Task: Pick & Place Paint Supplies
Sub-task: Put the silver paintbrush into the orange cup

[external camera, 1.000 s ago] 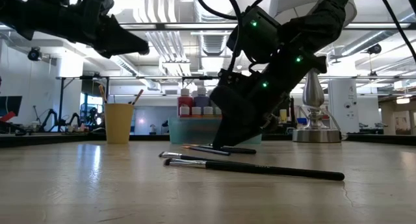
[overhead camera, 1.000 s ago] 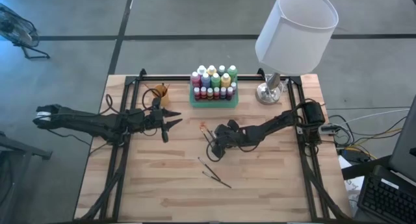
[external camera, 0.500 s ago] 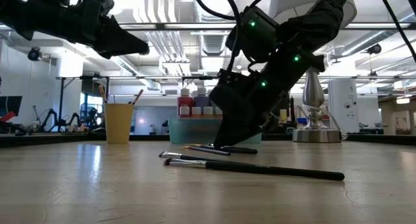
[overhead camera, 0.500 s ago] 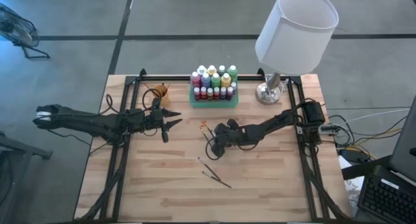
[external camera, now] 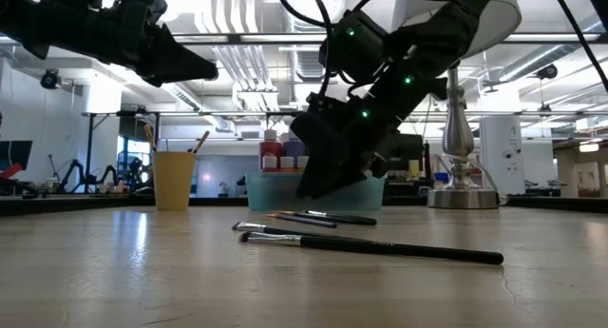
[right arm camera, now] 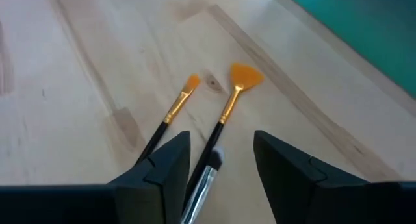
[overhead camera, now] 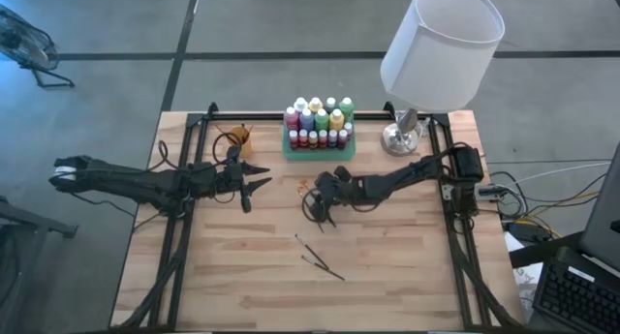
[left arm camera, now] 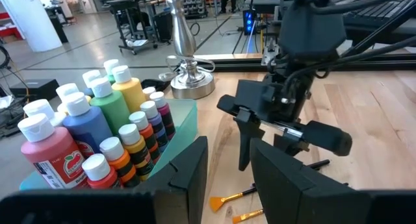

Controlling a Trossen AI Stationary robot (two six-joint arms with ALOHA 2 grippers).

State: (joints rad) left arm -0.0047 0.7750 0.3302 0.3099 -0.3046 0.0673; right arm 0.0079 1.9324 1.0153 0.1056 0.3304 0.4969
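Because your right gripper (overhead camera: 323,200) hangs low with parted, empty fingers over the orange-tipped paintbrushes (right arm camera: 214,126) lying beside the green tray (overhead camera: 319,150) of paint bottles (overhead camera: 317,116), you look poised to grasp one; your left gripper (overhead camera: 254,184) waits open near the orange cup (overhead camera: 238,138).

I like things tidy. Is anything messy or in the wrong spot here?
Yes. Several paintbrushes lie loose on the wooden table, some under the right end effector, while the paint bottles stand neatly in the green tray.
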